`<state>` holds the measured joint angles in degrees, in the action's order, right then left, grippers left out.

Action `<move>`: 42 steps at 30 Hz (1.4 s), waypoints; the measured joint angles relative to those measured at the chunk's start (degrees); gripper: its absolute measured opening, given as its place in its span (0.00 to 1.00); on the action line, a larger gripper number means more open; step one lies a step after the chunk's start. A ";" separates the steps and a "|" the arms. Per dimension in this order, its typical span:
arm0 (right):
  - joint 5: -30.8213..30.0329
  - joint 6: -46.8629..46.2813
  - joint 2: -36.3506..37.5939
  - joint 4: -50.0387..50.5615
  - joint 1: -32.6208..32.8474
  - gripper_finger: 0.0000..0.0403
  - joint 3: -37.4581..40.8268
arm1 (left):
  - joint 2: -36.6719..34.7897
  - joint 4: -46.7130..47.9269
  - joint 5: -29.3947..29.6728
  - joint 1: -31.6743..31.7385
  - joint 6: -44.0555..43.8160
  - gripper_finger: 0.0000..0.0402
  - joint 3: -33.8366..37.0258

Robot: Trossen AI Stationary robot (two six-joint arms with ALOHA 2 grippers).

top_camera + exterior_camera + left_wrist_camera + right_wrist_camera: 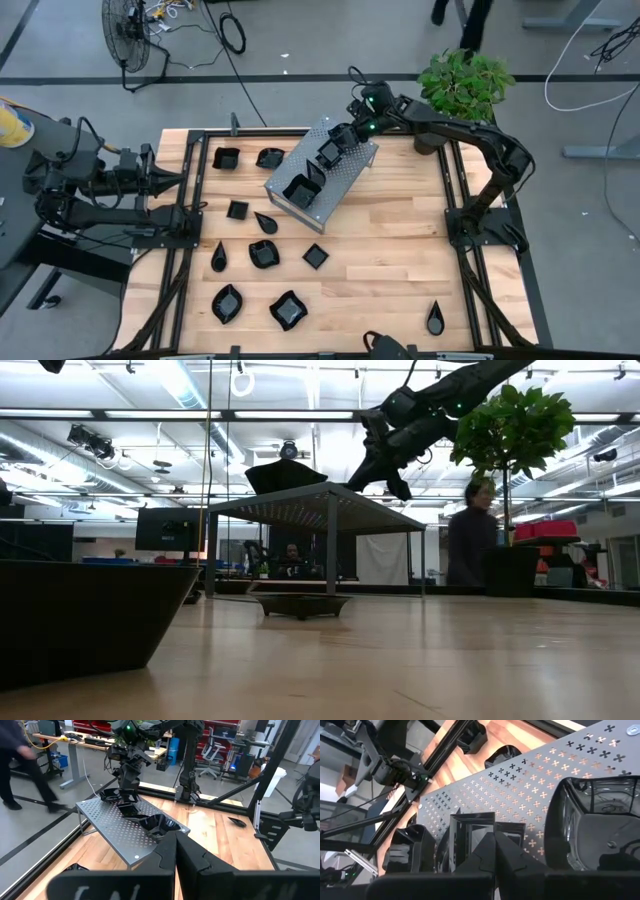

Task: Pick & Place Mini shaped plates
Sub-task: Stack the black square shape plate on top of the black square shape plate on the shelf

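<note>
High view shows the right gripper point(338, 140) over the grey metal box point(350, 172) near the table's point(400, 250) far edge, fingers together. Mini shaped plates point(263, 253) lie toward the left edge; some sit on the box. Left gripper point(172, 180) waits at the left edge, fingers together.

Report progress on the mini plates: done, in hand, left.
Done: about three black dishes sit on the grey perforated metal box, including a large one. In hand: the right gripper is over the box's far end, at a square dish. Left: roughly eleven dishes remain on the table, such as a teardrop. The left gripper waits at the left edge.
</note>
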<state>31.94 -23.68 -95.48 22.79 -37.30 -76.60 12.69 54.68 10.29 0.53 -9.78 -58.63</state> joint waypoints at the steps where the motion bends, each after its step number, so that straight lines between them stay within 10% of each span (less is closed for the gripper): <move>1: 0.00 0.00 0.00 -0.02 -0.02 0.00 0.00 | 0.00 0.00 -0.01 0.00 0.00 0.01 -0.01; 42: -2.95 -5.62 -1.49 -4.89 1.30 0.00 3.65 | 0.00 0.02 0.00 -0.01 0.01 0.01 0.00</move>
<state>28.99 -29.30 -96.97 17.90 -36.01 -72.95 12.69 54.70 10.29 0.51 -9.77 -58.63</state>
